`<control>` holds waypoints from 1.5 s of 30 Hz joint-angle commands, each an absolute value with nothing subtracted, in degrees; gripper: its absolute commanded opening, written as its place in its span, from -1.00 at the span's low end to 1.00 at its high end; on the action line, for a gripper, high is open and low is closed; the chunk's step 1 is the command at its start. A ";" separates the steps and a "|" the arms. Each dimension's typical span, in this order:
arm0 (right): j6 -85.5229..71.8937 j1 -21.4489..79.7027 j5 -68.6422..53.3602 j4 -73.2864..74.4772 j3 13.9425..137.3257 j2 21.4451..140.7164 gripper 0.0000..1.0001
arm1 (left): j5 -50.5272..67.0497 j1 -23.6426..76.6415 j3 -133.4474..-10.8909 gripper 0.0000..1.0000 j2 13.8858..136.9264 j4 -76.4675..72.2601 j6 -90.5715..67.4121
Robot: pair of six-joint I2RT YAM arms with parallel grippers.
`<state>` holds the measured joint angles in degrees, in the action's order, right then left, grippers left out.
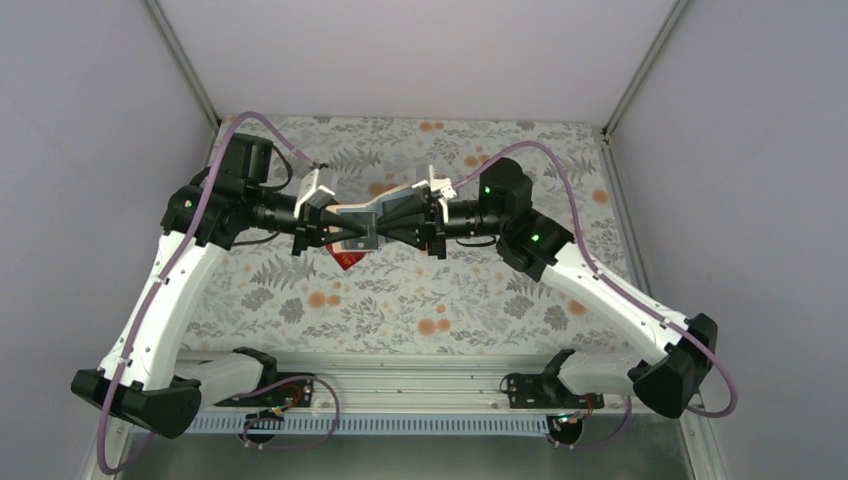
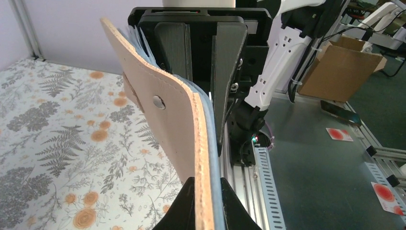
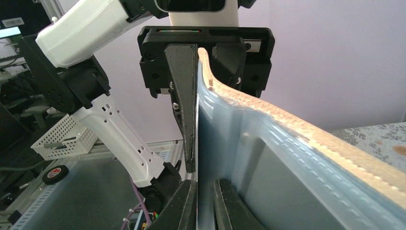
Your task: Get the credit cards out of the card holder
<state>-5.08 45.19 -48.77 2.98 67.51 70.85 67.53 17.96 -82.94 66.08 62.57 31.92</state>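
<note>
Above floral tablecloth [image 1: 400,300], mid-frame: card holder [image 1: 357,222] clamped by left gripper [image 1: 337,229], right gripper [image 1: 384,229] closing on it close beside the left fingertips; hold panels spread, pockets upward.

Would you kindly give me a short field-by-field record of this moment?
card holder: held above the table between both grippers, tan outside, blue-grey inside
left gripper: shut on one edge of the card holder
right gripper: closing on the card holder close beside the left fingertips
red card: shows just under the card holder; lying or sticking out, cannot tell
table: floral cover
</note>
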 commanded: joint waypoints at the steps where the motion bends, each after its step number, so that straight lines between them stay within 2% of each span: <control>1: -2.74 46.83 -50.38 2.88 69.02 72.73 -0.78 | 71.08 18.08 -83.84 -0.95 65.23 61.22 32.42; 8: -0.88 48.40 -50.29 3.87 69.60 73.57 -0.73 | 69.14 18.02 -83.27 -0.95 65.36 60.32 31.18; 11: -1.53 48.53 -50.18 2.88 70.07 74.29 -0.90 | 68.39 18.08 -82.79 -0.95 65.19 59.93 30.69; 17: -1.90 48.42 -44.44 3.47 69.72 72.48 -0.92 | 68.60 18.07 -83.10 -0.95 64.83 60.47 31.32; 18: -2.11 48.18 -43.23 3.50 69.17 72.02 -0.92 | 68.49 18.10 -83.14 -0.90 64.79 60.34 31.15; 20: -2.44 47.39 -42.23 3.99 68.51 71.28 -0.92 | 68.19 18.09 -82.87 -0.63 64.61 60.37 31.11; 22: -2.42 46.81 -42.03 4.84 68.39 70.60 -0.92 | 67.95 17.98 -82.66 -0.49 64.29 60.75 31.60; 34: 0.56 45.53 -41.69 9.46 68.95 67.22 -0.92 | 68.53 17.61 -83.96 -0.47 63.56 64.62 35.80; 37: 1.16 45.44 -42.27 10.01 69.17 67.41 -0.92 | 68.77 17.65 -83.85 -0.52 63.62 65.15 36.31; 41: 1.98 45.26 -43.90 10.68 69.50 67.63 -0.92 | 69.23 17.56 -83.97 -0.93 63.86 65.20 36.38; 44: 2.89 45.07 -44.30 12.28 70.11 67.68 -0.92 | 69.44 17.58 -84.04 -0.95 63.82 65.45 36.58; 45: 3.31 44.96 -44.75 12.72 70.12 67.68 -0.86 | 69.91 17.43 -84.14 -0.95 63.71 65.62 36.78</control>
